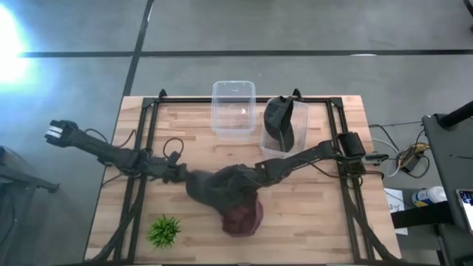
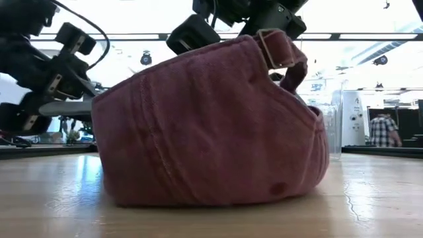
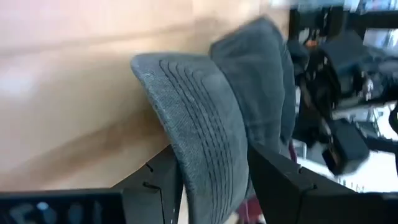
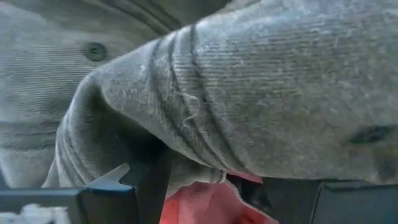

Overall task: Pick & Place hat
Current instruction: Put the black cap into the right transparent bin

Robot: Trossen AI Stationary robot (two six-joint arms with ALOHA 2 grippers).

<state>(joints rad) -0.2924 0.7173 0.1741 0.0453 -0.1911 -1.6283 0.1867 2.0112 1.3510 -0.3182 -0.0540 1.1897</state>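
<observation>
A dark grey cap (image 1: 220, 186) sits at the table's middle between both arms, and its near part overlaps a maroon cap (image 1: 242, 218) that rests on the wood. In the low view the maroon cap (image 2: 211, 125) fills the foreground, strap end up, and hides the grey one. My left gripper (image 1: 181, 176) comes from the left and is part open around the grey cap's brim (image 3: 199, 124). My right gripper (image 1: 260, 171) comes from the right and is part open at the cap's crown side (image 4: 205, 93). Another dark cap (image 1: 279, 118) lies in a clear bin. My left gripper has the grey cap's stitched brim (image 3: 208, 180) between its two fingers (image 3: 158, 180), coming at a slant from the table's left. The brim stands on edge in the gap. My right gripper has a fold of the grey cap's cloth (image 4: 186, 137) across its fingers (image 4: 118, 186), coming from the right. The cloth hides the contact.
Two clear bins stand at the far edge: an empty one (image 1: 233, 109) and the one (image 1: 284, 140) holding the dark cap. A small green plant (image 1: 164, 230) sits near the left front corner. Bare wood lies to the near right. A person (image 2: 382, 129) stands in the room beyond.
</observation>
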